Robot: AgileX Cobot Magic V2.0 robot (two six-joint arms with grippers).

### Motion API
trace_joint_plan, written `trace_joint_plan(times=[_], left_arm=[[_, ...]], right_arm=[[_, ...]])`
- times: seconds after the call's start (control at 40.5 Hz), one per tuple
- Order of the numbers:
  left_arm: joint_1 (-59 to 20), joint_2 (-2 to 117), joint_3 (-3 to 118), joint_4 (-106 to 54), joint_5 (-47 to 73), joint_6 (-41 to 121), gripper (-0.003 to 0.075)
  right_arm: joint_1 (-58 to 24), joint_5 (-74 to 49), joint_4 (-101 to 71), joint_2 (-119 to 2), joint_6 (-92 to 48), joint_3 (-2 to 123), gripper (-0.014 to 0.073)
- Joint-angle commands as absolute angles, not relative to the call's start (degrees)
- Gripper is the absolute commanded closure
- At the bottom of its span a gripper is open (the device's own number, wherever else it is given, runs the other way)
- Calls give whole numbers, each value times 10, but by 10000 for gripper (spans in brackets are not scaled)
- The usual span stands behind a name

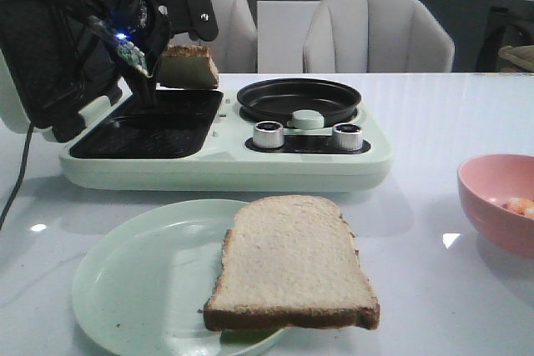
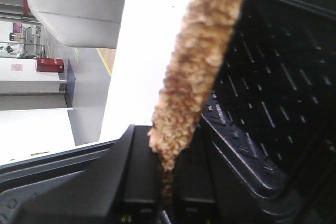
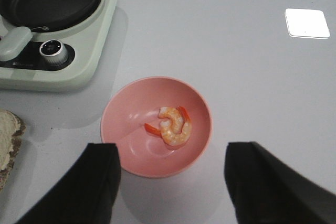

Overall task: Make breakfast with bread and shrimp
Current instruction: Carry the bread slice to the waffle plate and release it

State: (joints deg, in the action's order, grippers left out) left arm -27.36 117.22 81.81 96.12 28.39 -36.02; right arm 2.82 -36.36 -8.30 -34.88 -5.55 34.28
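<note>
So the left gripper [image 1: 154, 68] holds one bread slice [image 1: 190, 66] tight over the black grill [image 1: 150, 127], not yet laid down, while the other slice [image 1: 292, 264] waits on the plate [image 1: 133, 289] and the shrimp [image 3: 173, 126] sit in the pink bowl [image 3: 126, 129] under the right gripper [image 3: 173, 182], whose jaws hang wide.

Dining room: padded chairs [image 1: 380, 31], table [image 1: 434, 114]
</note>
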Motion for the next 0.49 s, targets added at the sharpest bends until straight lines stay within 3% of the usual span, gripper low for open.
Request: trace_joint_plan(times=[0.0,0.099,0.321,0.469], left_arm=[[-272,1142,840,980,303,-369,614],[-272,1142,838,980,303,-369,559],[-272,1139,827,980,311,-369,324],[-273,1118,789,980,288,-368,290]], right_arm=[[27,-323,-84,-353,-61,362,55],[27,-323,-84,-353,-61,362,55],[27,-323,-84,-353,-61,362,55],[27,-323,-84,-353,-61,362,82]])
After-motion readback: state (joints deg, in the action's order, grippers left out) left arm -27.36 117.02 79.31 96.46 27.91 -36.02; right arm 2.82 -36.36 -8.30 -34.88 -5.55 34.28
